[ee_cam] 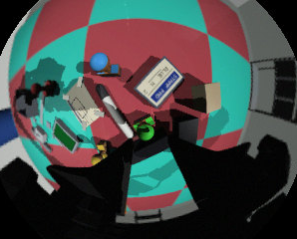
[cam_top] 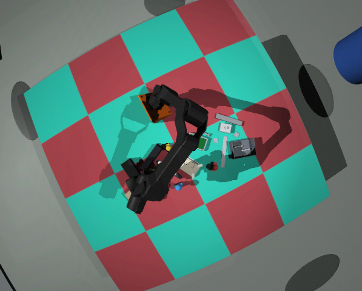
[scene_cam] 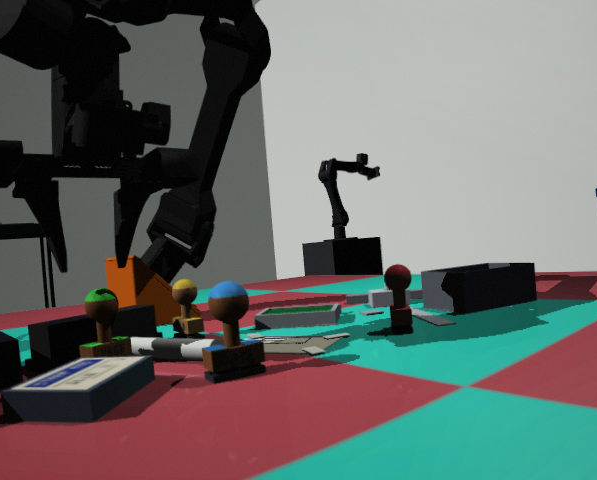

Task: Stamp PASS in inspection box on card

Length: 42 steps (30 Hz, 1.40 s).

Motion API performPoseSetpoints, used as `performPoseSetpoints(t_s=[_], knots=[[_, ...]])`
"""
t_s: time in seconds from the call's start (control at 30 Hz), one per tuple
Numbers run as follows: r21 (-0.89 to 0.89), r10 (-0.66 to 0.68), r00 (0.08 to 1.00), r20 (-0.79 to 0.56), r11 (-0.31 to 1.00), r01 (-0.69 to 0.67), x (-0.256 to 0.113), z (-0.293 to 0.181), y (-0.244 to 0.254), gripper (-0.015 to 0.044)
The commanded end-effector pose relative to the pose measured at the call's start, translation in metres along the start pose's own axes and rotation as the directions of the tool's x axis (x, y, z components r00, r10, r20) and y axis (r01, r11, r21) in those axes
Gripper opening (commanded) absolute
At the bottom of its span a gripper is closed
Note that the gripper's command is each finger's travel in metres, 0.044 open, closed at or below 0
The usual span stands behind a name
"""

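Observation:
The green-topped stamp (scene_cam: 101, 305) (ee_cam: 146, 132) stands upright, with its label partly hidden in the exterior view. My gripper (scene_cam: 92, 268) (ee_cam: 150, 139) is open and empty, pointing down above the stamp's height; the arm hides it in the top view. The green ink pad (cam_top: 202, 143) (scene_cam: 301, 310) (ee_cam: 65, 134) lies open in its grey tray. The pale card (cam_top: 191, 170) (scene_cam: 326, 342) (ee_cam: 76, 102) lies flat, with small pale pieces at its corners. A box labelled STAMP PAD BLUE (scene_cam: 89, 373) (ee_cam: 158, 82) lies near the green stamp.
A blue DATE stamp (cam_top: 178, 187) (scene_cam: 228, 304), yellow stamp (cam_top: 168, 147) (scene_cam: 184, 292) and red stamp (cam_top: 214, 166) (scene_cam: 397, 277) stand around the card. A black-and-white marker (ee_cam: 114, 110) lies beside the green stamp. Dark blocks (ee_cam: 184, 130), a beige block (ee_cam: 206, 98) and a grey bin (cam_top: 242, 148) stand nearby.

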<state>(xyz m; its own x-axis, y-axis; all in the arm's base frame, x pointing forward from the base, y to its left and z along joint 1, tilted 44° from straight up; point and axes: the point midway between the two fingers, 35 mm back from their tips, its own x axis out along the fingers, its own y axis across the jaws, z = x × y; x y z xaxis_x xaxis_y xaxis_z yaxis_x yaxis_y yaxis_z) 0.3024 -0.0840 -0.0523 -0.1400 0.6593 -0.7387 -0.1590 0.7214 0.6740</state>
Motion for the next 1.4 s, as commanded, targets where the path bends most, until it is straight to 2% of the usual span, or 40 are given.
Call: performPoseSetpoints(t_s=[0.0, 1.03, 1.27, 1.37], knots=[[0.011, 0.011, 1.0, -0.002, 1.0, -0.011, 0.01, -0.001, 0.001, 0.0221], [0.01, 0.014, 1.0, -0.002, 1.0, -0.014, 0.06, -0.002, 0.005, 0.0221], [0.01, 0.014, 1.0, -0.002, 1.0, -0.014, 0.061, -0.002, 0.006, 0.0221], [0.0, 0.006, 1.0, -0.003, 1.0, -0.006, 0.058, -0.001, 0.005, 0.0201]])
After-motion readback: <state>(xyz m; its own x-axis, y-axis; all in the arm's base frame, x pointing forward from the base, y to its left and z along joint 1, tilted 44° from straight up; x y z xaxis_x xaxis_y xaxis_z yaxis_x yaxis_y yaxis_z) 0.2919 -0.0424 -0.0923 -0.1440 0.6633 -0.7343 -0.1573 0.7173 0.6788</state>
